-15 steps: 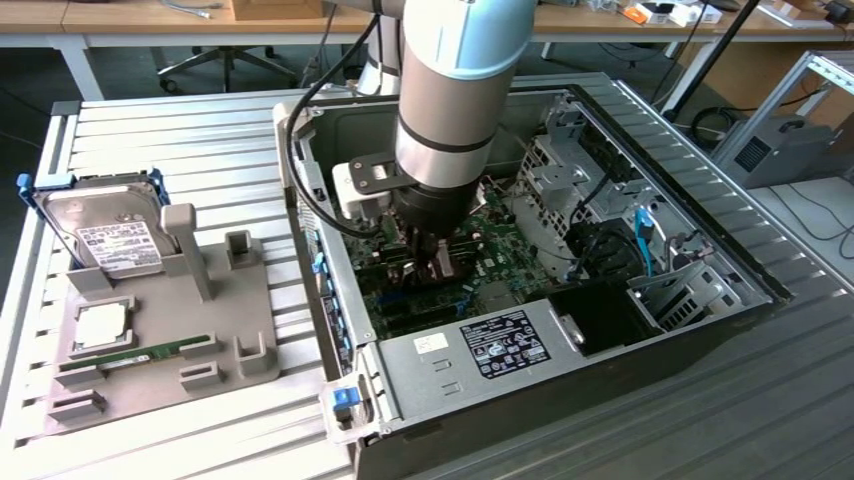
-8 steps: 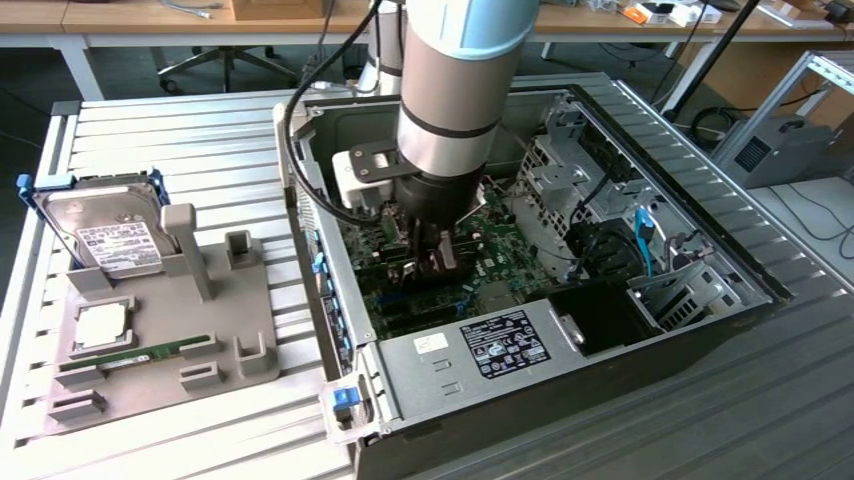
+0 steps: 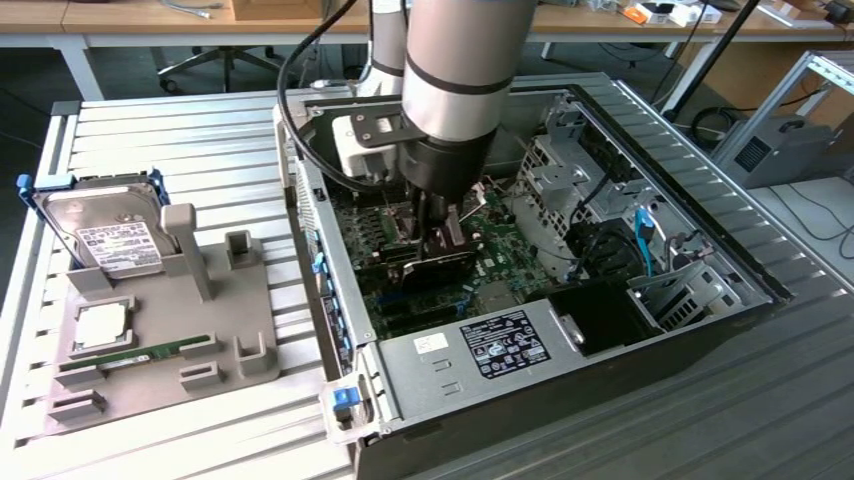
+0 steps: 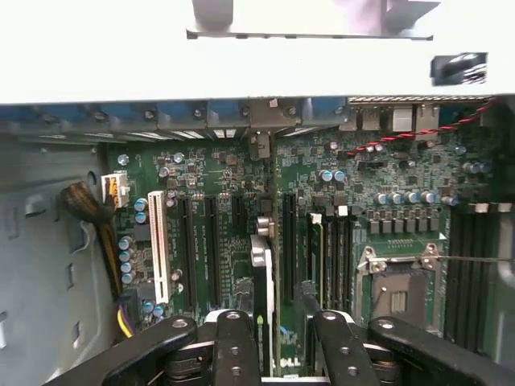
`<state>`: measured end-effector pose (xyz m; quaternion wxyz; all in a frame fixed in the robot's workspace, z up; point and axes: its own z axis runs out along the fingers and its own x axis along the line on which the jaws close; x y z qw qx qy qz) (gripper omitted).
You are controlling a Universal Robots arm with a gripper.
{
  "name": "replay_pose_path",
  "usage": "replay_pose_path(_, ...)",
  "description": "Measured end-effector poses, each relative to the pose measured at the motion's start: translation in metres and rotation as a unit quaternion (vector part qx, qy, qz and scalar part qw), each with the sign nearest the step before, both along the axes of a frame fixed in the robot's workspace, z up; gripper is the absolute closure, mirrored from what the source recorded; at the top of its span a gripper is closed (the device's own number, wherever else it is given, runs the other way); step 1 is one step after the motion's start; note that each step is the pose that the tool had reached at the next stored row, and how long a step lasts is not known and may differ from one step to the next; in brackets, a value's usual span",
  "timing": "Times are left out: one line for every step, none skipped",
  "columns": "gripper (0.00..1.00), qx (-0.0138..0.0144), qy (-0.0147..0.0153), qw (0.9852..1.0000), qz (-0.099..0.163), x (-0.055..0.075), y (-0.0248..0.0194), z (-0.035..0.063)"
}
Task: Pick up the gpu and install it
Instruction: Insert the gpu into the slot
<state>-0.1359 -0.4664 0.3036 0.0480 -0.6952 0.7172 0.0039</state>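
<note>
Gpu (image 4: 263, 310) edge-on between open pincer (image 4: 278, 338) jaws, inside computer case (image 3: 667, 150), over motherboard (image 4: 217, 193).

Silver-grey arm (image 3: 454, 70), black band, black cable, seemingly screw-studded black jaws.

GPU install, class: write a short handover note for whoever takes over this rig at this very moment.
End effector: inside the open computer case, over the motherboard, fingers part open around the gpu.
Gpu: standing on edge, upright, at the expansion slots, its silvery bracket end toward the case's rear wall.
Done: gpu picked up and brought into the case.
Left: whether it is seated in a slot cannot be told, so check; end effector not yet withdrawn.
Hard drive and memory stick sit on the grey holder.
</note>
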Motion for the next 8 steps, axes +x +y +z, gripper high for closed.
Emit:
replay_pose_path(0.66, 0.0001, 0.0000, 1.0000, 0.000, 0.000, 0.0000, 0.0034)
replay_pose_path(0.66, 0.0000, 0.0000, 1.0000, 0.000, 0.000, 0.0001, 0.0070)
replay_pose_path(0.66, 0.0000, 0.0000, 1.0000, 0.000, 0.000, 0.0001, 0.0098)
replay_pose_path(0.66, 0.0000, 0.0000, 1.0000, 0.000, 0.000, 0.0001, 0.0127)
replay_pose_path(0.66, 0.0000, 0.0000, 1.0000, 0.000, 0.000, 0.0001, 0.0154)
replay_pose_path(0.66, 0.0000, 0.0000, 1.0000, 0.000, 0.000, 0.0002, 0.0177)
replay_pose_path(0.66, 0.0000, 0.0000, 1.0000, 0.000, 0.000, 0.0002, 0.0194)
replay_pose_path(0.66, 0.0000, 0.0000, 1.0000, 0.000, 0.000, 0.0002, 0.0213)
